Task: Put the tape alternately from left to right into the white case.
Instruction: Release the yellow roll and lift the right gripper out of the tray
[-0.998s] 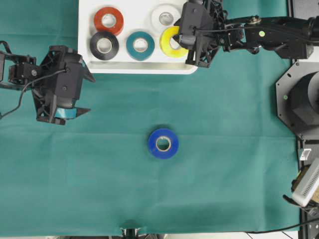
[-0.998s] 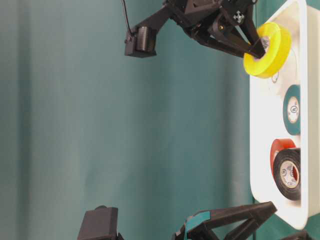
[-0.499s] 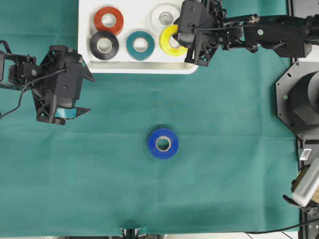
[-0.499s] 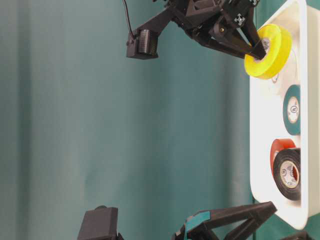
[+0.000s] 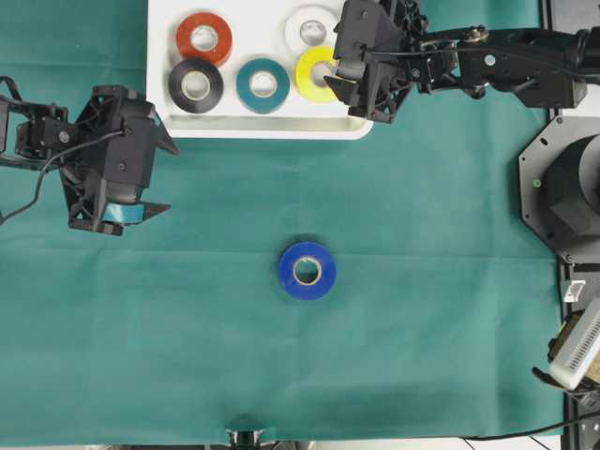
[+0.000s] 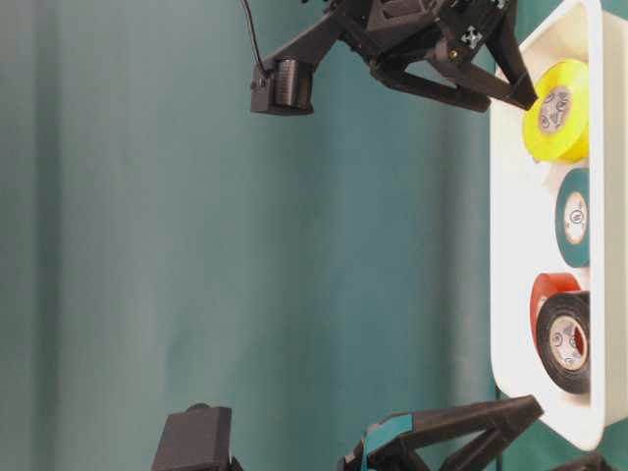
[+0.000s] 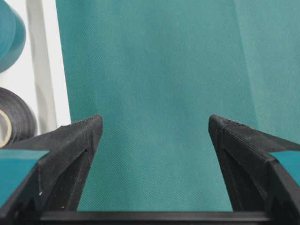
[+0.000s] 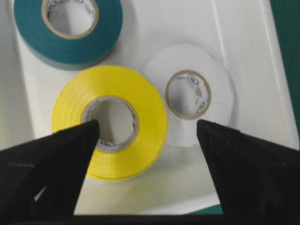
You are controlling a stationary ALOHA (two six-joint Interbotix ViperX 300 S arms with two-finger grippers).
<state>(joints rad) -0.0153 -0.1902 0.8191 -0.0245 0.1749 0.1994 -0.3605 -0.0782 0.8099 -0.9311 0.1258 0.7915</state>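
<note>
Broadly, a green cloth (image 5: 422,309) covers the table, and the white case (image 5: 244,127) sits at its far edge in the overhead view. Five rolls lie flat inside the case: red-orange (image 5: 204,38) and white (image 5: 311,32) along the far side, black (image 5: 196,85), teal (image 5: 263,85) and yellow (image 5: 317,74) along the near side. The yellow roll rests just beside the white one, slightly overlapping it in the right wrist view, with the teal roll close on its other side.

The right arm (image 5: 506,61) reaches over the case's right end. Its right gripper (image 8: 147,136) is spread wide above the yellow roll (image 8: 110,122); one fingertip (image 8: 86,133) sits over the roll's pale core and the other (image 8: 211,136) hangs over the white roll (image 8: 190,93), so the jaws grip nothing. From table level the fingers point at the yellow roll (image 6: 555,110) without clasping it.

The left gripper (image 5: 141,187) hangs over bare cloth, just in front of the case's near left corner, jaws fully apart and holding nothing.

The blue roll (image 5: 307,270) lies flat on the cloth near the middle, well apart from the case and both grippers.
</note>
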